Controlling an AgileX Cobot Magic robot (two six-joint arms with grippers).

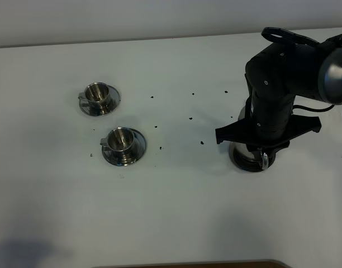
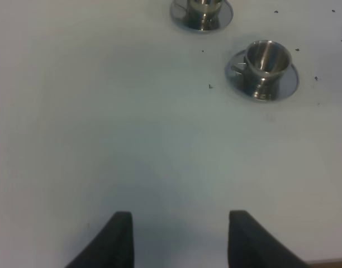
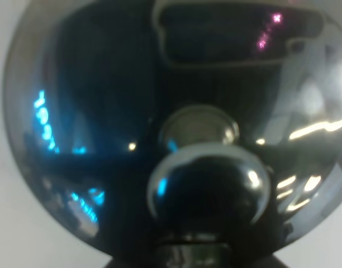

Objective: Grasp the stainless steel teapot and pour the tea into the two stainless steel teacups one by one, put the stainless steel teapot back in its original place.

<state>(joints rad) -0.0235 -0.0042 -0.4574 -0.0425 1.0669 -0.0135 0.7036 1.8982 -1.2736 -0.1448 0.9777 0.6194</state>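
Observation:
The stainless steel teapot point(image 1: 248, 158) stands on the white table at the right, mostly hidden under my right arm. Only its round base and a bit of handle show. The right wrist view is filled by its domed lid point(image 3: 104, 100) and knob point(image 3: 207, 187). My right gripper point(image 1: 264, 144) is directly over the teapot, and its jaws are closed on the handle. Two stainless steel teacups on saucers stand at the left, one farther point(image 1: 97, 95) point(image 2: 203, 5) and one nearer point(image 1: 120, 139) point(image 2: 266, 58). No tea shows. My left gripper point(image 2: 179, 234) is open and empty, well above bare table short of the cups.
Small dark specks point(image 1: 190, 118) lie scattered on the table between the cups and the teapot. A brown edge point(image 1: 215, 264) shows at the table's front. The table's far edge point(image 1: 160, 38) meets a pale wall.

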